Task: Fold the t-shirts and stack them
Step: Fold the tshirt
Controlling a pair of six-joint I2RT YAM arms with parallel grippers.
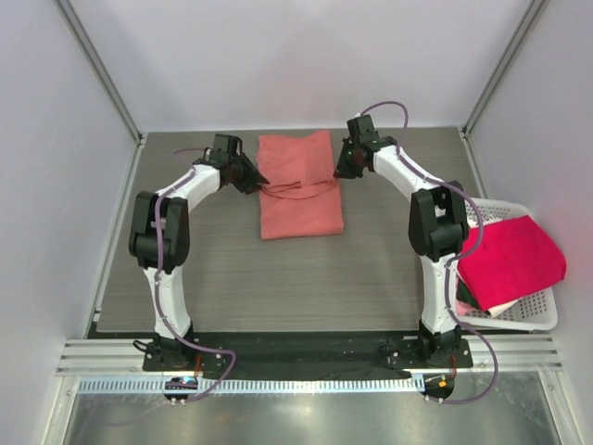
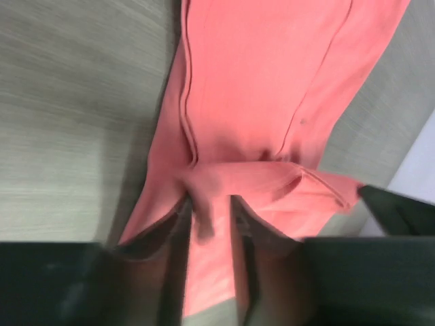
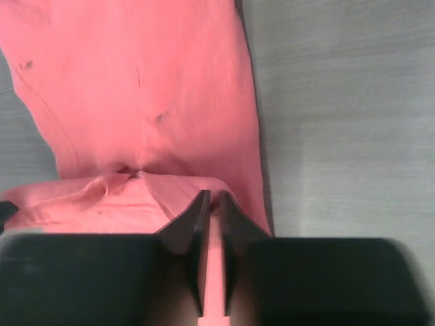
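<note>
A: Biggest thing first: the grey wood-grain table (image 1: 213, 278) had bare board right across its near half and down the left side.

B: The far end was the busy one. The left arm (image 1: 162, 232) and right arm (image 1: 435, 222) both reached forward and bent inward, one on each side of the salmon t-shirt (image 1: 298, 209).

A: That shirt lay flat at the far middle. Its top edge was close to the back wall (image 1: 296, 65), and there was open table on either flank.

B: At the table's right edge sat the white basket (image 1: 537, 315), close beside the right arm. The crimson t-shirt (image 1: 511, 255) was draped over it and spilled past the rim.

A: The right gripper (image 1: 339, 173) was at the salmon shirt's right edge, with its fingers (image 3: 185, 227) pressed together on a thin strip of cloth.

B: The left gripper (image 1: 258, 183) was at the left edge. Its fingers (image 2: 170, 234) stood a narrow gap apart with cloth bunched between them, but it was too blurred to call a pinch.

A: A raised fold ran across the shirt from one gripper to the other.

B: Smallest of all were a few dark specks (image 3: 27, 65) on the salmon cloth.
</note>
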